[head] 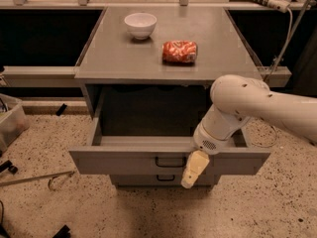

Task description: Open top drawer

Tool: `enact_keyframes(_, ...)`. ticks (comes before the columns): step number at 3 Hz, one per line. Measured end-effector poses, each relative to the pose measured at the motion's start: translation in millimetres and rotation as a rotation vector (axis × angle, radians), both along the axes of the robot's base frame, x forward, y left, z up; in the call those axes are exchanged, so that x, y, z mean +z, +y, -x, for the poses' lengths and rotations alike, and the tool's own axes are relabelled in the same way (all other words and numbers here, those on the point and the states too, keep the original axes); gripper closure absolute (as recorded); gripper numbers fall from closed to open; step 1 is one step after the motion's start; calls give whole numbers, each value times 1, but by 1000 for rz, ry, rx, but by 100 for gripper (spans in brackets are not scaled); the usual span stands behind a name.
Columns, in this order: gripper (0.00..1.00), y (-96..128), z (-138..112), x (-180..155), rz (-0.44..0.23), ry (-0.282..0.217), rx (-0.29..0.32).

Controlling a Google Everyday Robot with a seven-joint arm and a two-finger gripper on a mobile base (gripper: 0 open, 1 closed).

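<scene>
While the white arm (257, 100) reaches in from the right edge of the view, its rounded elbow housing sits above the right end of the top drawer (124, 160), and the wrist turns downward over the drawer's front panel. One gripper (194, 169), cream in colour, hangs from the wrist in front of that panel, just right of the drawer handle (170, 161). Whether the gripper is open or closed cannot be told from this view, nor whether it touches the handle.

The top drawer stands open, extended from the cabinet (129, 58) toward the camera, with its plain grey tray interior exposed. Two drawer fronts are visible: the top drawer and one lower drawer (133, 181) directly beneath it, shut. Each carries one small black loop handle.

Two items rest on the flat cabinet top: one white bowl (140, 25), round and smooth, and one red can (179, 51), lying on its side and crumpled. They are near each other but apart.

Cabinet and drawers are grey metal with a matte finish. The floor (74, 207) is speckled.
</scene>
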State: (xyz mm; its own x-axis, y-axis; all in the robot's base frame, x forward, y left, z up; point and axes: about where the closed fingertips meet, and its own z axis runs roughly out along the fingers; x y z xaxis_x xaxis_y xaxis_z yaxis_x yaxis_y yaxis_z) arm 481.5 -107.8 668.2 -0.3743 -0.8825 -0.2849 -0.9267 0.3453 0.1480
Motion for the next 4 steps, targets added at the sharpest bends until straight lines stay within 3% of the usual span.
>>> enact_keyframes(2, 0, 31, -59, -18, -8, -18, 82)
enact_keyframes(3, 0, 30, -46, -20, -6, 8, 76)
enact_keyframes(4, 0, 17, -8, -14, -2, 25, 24)
